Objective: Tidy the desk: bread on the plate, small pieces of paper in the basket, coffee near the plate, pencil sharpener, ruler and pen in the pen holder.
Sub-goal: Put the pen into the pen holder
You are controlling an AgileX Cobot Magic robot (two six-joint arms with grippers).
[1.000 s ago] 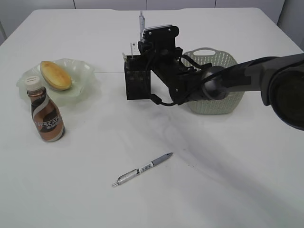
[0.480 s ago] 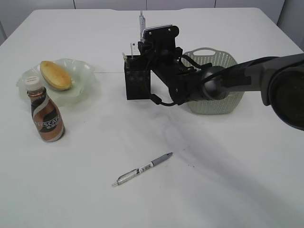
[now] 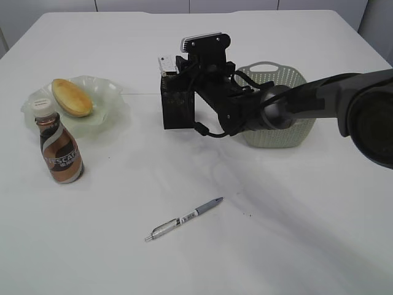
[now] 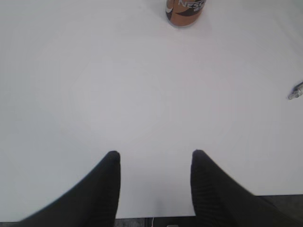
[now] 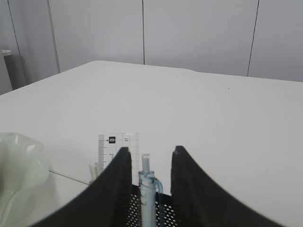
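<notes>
The right gripper (image 5: pixel 148 153) hung with fingers parted around a pen (image 5: pixel 147 187) apparently standing in the pen holder (image 3: pixel 177 109); lifting carelessly could snag it, while the left gripper (image 4: pixel 155 158) idled spread.

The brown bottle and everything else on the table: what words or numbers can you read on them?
"NESCAFE": on the coffee label, white letters. The left wrist view shows only the cut-off start, "NESC".
Ruler in the pen holder: fine marks and tiny numbers, too small to read.
Pen lying on the desk: a dark band of print, too small to read.
Nothing else carries writing.
</notes>
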